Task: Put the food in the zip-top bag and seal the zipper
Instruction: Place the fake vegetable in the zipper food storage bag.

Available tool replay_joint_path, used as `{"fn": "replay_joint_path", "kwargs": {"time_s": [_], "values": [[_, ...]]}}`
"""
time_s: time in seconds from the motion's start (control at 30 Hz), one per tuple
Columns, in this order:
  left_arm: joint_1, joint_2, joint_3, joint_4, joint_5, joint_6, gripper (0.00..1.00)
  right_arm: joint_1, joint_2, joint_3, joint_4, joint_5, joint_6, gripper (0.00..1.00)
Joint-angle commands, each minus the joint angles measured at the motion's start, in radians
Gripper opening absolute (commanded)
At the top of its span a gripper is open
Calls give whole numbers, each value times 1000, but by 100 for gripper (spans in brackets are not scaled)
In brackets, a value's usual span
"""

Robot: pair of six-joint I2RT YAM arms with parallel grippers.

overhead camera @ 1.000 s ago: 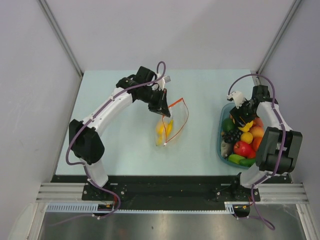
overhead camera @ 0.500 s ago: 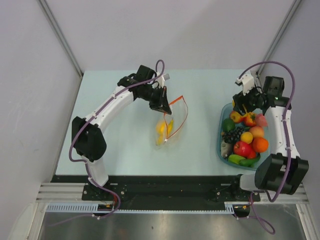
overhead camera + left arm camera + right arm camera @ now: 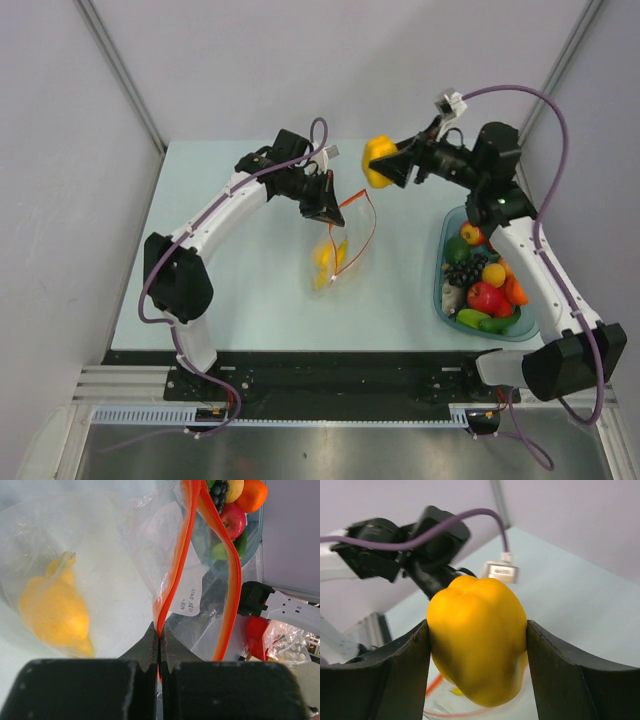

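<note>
While the yellow pepper (image 3: 379, 161) is pinched between the right jaws, it is held in the air in the upper middle of the overhead view. It is above and to the right of the zip-top bag (image 3: 343, 252) and apart from it. In the right wrist view the pepper (image 3: 477, 640) is seen pressed on both sides by the dark jaws. The bag is held up at its rim by the left arm (image 3: 232, 200). The left jaws are pressed together on one side of the zipper (image 3: 172, 577), and the other side of the red-orange strip is bowed away, so the mouth is left gaping. Inside the bag, at its lower end, yellow food (image 3: 55, 607) is seen, and that end rests on the bench (image 3: 220, 290). The remaining food (image 3: 487, 285) is piled in the teal tub (image 3: 440, 280) at the right of the frame, beneath the right arm (image 3: 535, 265).
</note>
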Motion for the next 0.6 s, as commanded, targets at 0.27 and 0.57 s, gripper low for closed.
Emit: {"fn": "replay_joint_path", "kwargs": {"time_s": [0.27, 0.57], "values": [[40, -64, -59, 66, 67, -31, 0, 248, 130, -93, 145, 30, -6, 23], [54, -84, -72, 66, 79, -20, 0, 260, 109, -156, 16, 31, -172, 69]]}}
